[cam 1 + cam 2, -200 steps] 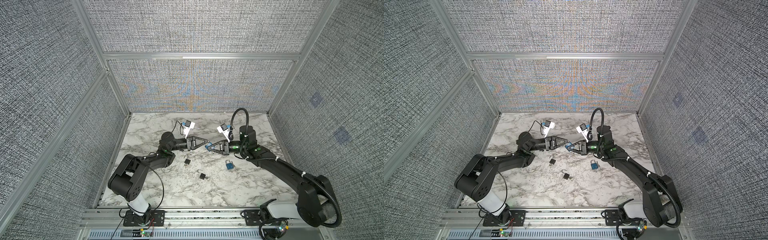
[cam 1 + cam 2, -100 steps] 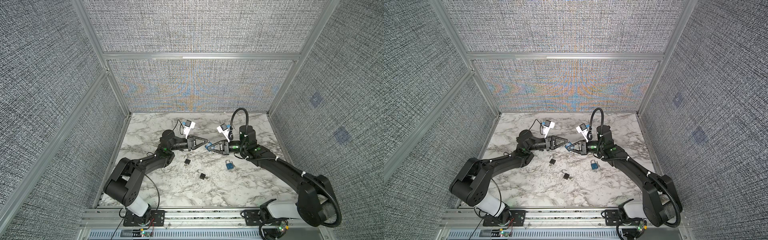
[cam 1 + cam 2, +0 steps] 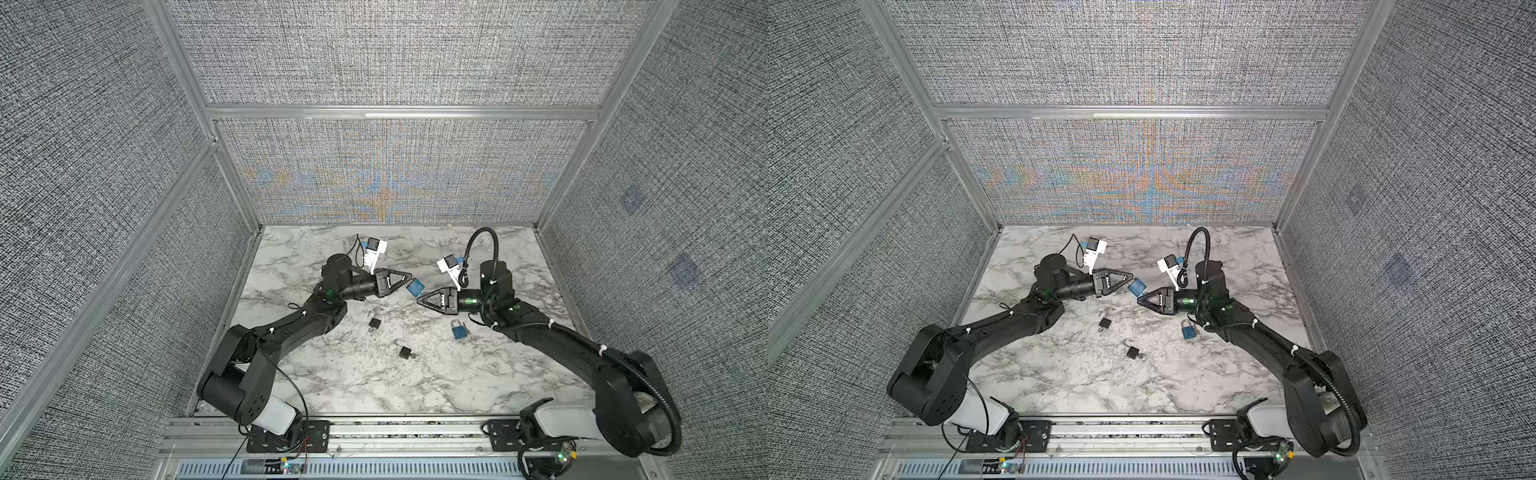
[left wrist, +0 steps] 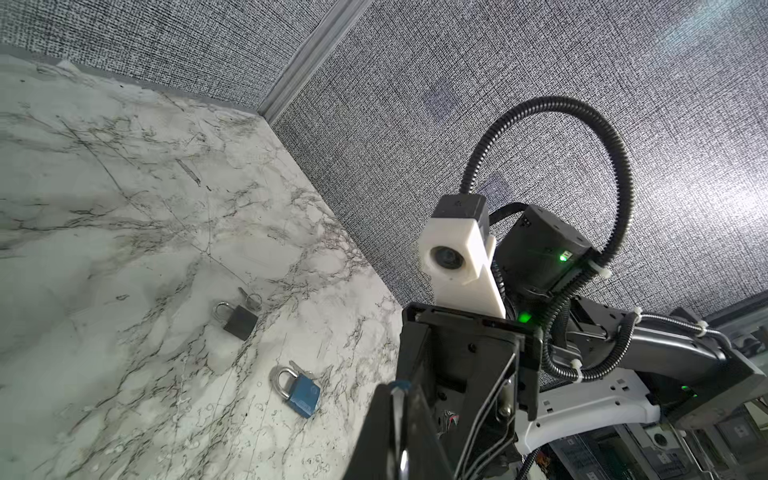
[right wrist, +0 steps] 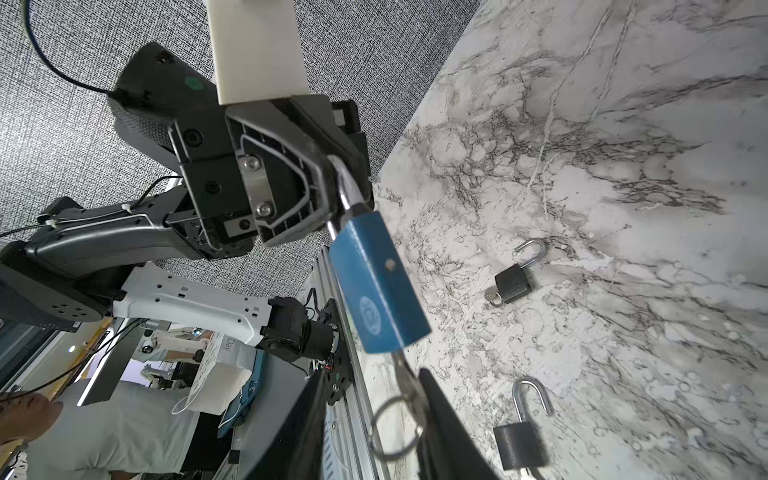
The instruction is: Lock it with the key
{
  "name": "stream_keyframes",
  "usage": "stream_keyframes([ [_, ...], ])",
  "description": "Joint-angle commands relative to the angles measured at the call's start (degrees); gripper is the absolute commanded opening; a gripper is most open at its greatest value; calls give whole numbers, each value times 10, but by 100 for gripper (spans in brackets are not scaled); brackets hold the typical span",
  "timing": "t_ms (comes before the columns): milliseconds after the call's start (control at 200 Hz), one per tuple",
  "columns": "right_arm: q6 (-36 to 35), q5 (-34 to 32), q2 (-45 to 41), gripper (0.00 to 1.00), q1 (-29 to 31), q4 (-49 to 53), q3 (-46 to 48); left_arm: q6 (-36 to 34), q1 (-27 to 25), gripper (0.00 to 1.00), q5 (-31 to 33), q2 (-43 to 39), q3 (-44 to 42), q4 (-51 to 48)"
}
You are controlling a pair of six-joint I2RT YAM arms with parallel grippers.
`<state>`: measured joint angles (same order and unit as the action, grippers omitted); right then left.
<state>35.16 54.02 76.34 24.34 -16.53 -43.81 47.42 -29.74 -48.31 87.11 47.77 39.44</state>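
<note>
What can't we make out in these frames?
- Right wrist view: held padlock shackle tip hidden inside left gripper; latch state unclear.
- Both top views: its key too small.
- Left wrist view: held padlock mostly behind that gripper.
- Right wrist view: black padlock, key end cut by edge.

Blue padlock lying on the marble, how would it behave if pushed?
Lying flat on its broad face, the blue padlock should slide rather than roll. Its metal shackle and solid body suggest heft. On the smooth marble table it may spin if pushed off-centre.
</note>
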Motion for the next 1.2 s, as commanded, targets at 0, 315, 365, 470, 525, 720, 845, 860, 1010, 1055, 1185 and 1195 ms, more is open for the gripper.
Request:
stream_keyframes([
  [0, 1, 0, -6, 36, -4, -25, 0, 3, 1, 0, 10, -6, 2, 9],
  [315, -32, -19, -21, 42, -27, 25, -10, 3, 2, 0, 11, -23, 7, -3],
  [365, -34, -18, -23, 42, -27, 27, -15, 3, 2, 0, 10, -24, 9, -5],
  [470, -33, -17, -22, 42, -26, 27, -27, 5, 2, 0, 9, -22, 11, -3],
  [525, -35, -17, -21, 42, -25, 28, -31, 7, 2, 0, 8, -19, 12, 0],
  [720, -32, -12, -5, 41, -20, 20, -41, 17, 1, 0, 6, -16, 11, 15],
  [845, -27, -7, 3, 31, -17, 11, -43, 21, 2, 0, 8, -13, 11, 18],
  [860, -25, -7, 3, 30, -16, 10, -43, 21, 2, 0, 8, -13, 11, 18],
  [1010, -20, -5, 6, 18, -15, 1, -39, 25, 2, 0, 12, -13, 9, 21],
  [1055, -19, -3, 6, 14, -14, -1, -37, 26, 3, 0, 13, -13, 9, 21],
  [1185, -14, -1, 3, 7, -15, -6, -31, 30, 6, 0, 20, -16, 7, 21],
  [1195, -14, -1, 4, 7, -15, -6, -31, 30, 7, 0, 21, -15, 7, 21],
])
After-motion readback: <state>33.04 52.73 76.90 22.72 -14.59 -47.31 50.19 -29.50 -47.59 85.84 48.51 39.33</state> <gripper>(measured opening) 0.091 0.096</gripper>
